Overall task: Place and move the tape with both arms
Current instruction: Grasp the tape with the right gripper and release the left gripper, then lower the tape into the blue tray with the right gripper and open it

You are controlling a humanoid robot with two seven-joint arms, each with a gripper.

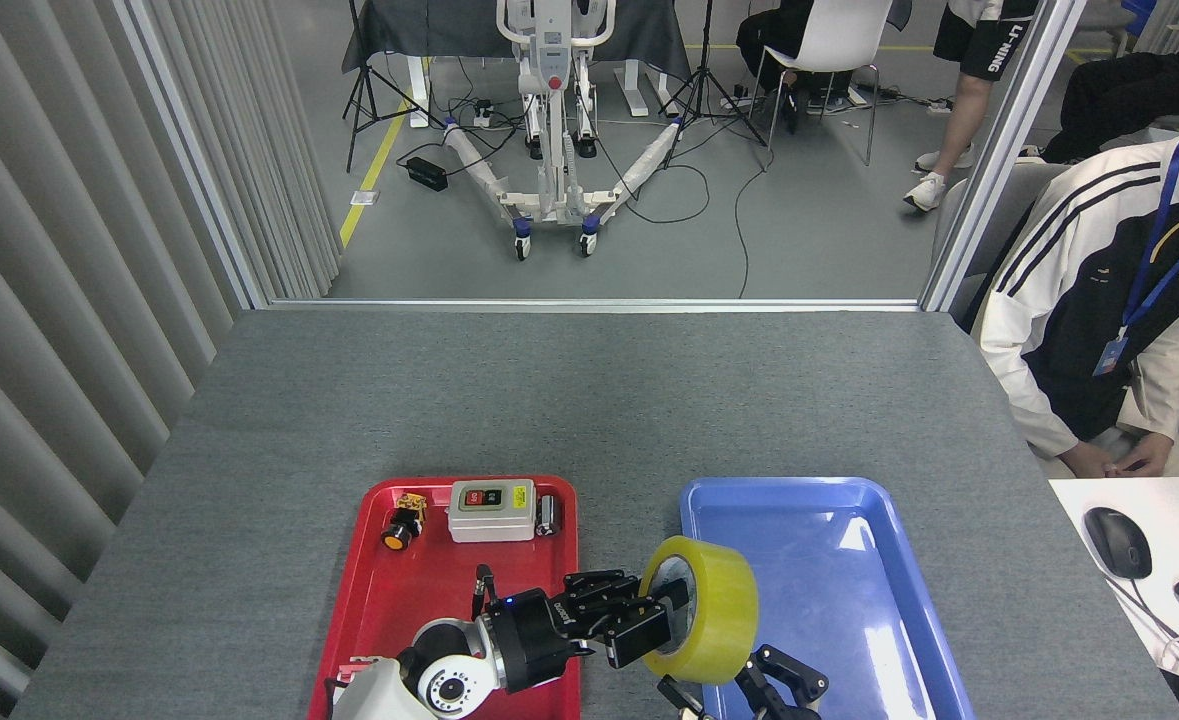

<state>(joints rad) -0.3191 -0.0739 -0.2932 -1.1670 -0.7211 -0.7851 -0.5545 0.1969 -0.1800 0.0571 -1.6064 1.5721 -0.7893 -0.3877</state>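
Both tools grip the tape [714, 610] beside the blue tray [849, 520]

Red tray [349, 590] holds switch box [491, 510], yellow button [401, 522]; blue tray [849, 600] beside (right); mouse [1117, 541].

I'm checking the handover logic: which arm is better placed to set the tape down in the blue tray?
Right, probably. The left gripper still holds the tape at the blue tray rim. The right gripper sits low, mostly out of frame, closed on the tape's edge.
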